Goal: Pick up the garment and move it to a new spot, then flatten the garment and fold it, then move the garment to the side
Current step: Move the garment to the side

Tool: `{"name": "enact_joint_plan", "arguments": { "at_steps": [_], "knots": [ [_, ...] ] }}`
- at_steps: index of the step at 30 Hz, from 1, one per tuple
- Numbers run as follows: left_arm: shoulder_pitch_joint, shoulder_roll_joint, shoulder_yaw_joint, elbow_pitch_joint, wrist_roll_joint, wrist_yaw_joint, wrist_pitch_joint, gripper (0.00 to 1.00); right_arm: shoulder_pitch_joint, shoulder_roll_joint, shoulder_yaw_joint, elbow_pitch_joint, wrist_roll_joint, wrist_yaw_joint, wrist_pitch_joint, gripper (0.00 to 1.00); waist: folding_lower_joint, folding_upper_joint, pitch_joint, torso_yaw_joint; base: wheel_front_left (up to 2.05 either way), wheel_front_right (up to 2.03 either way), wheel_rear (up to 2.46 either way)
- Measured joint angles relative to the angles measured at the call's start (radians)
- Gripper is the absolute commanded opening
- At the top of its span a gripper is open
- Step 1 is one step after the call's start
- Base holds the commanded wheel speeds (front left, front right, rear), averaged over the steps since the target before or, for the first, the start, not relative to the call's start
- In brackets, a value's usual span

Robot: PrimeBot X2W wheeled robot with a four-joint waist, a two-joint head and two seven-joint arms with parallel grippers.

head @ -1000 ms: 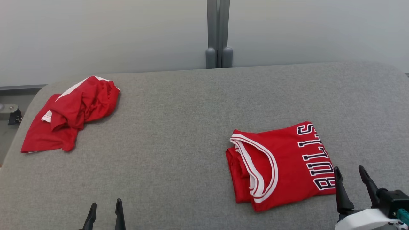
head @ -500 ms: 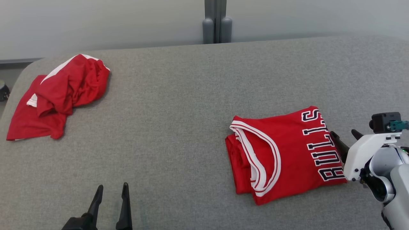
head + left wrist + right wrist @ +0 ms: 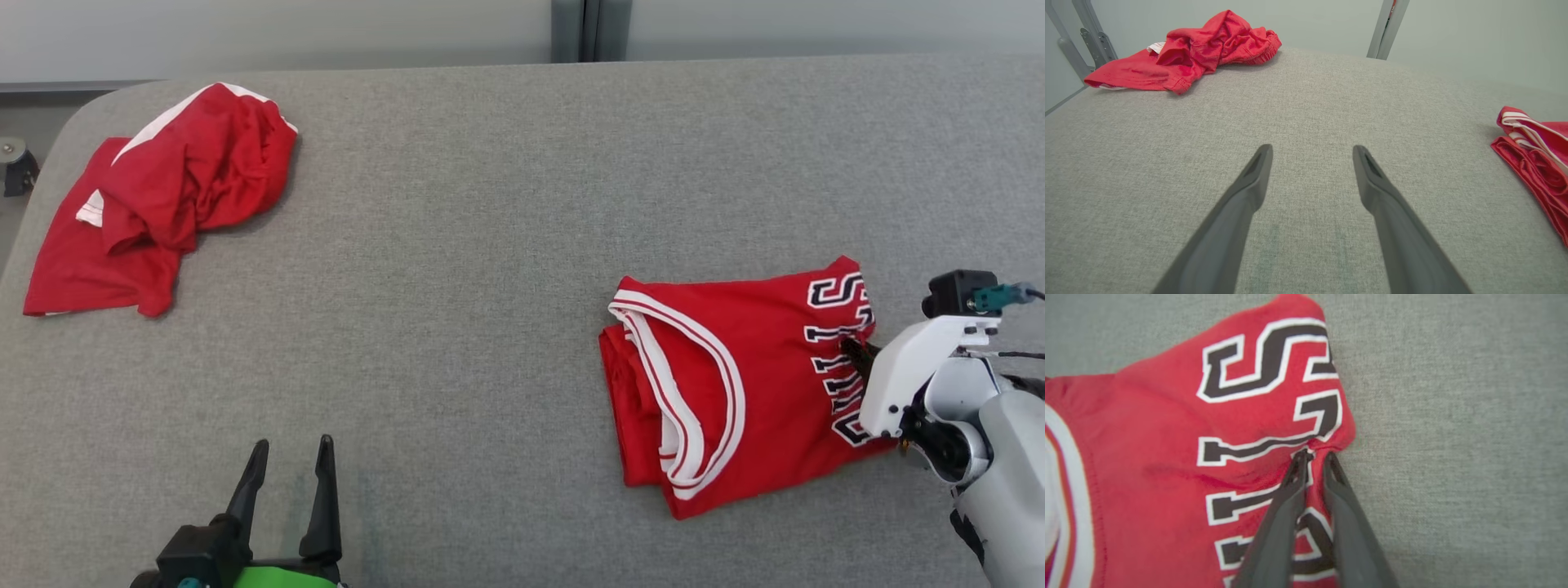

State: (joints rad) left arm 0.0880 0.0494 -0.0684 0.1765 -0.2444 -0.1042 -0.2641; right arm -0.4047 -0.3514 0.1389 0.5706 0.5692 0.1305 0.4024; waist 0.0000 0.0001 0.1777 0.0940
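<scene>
**A:** Right gripper (image 3: 1316, 455) is down on the jersey (image 3: 718, 392); fingers drawn almost together, with a pinch of red cloth bunched between the tips, in among the black letters.

**B:** And the jersey itself is folded, lying on the grey table (image 3: 490, 245) at about four o'clock in the head view; white-striped neckline on its nine o'clock side, lettering on its three o'clock side; that lettered edge is the one the gripper has hold of.

**A:** Left gripper (image 3: 294, 443) down at seven o'clock; fingers spread wide, nothing between them, bare table under them; well apart from the jersey.

**B:** Up at ten o'clock, a crumpled red garment (image 3: 163, 188) with a bit of white showing; heaped near the table's far corner, well apart from both grippers and from the jersey.
</scene>
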Motion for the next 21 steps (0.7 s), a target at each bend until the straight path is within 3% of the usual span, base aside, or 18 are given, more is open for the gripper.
{"name": "enact_joint_plan", "arguments": {
  "at_steps": [9,21],
  "knots": [
    [-0.062,0.004,0.02,-0.043,0.052,-0.016,0.0,1.0,-0.198,-0.038,-0.058,0.034,-0.075,0.001,-0.15,0.0,0.0,0.0,0.05,-0.097,0.0,0.0,0.0],
    [-0.142,0.106,-0.01,-0.106,0.06,-0.023,0.0,1.0,-0.427,-0.149,-0.398,0.195,-0.326,0.001,-0.288,0.0,0.0,0.0,0.237,-0.188,0.0,0.0,0.0]
  ]
}}
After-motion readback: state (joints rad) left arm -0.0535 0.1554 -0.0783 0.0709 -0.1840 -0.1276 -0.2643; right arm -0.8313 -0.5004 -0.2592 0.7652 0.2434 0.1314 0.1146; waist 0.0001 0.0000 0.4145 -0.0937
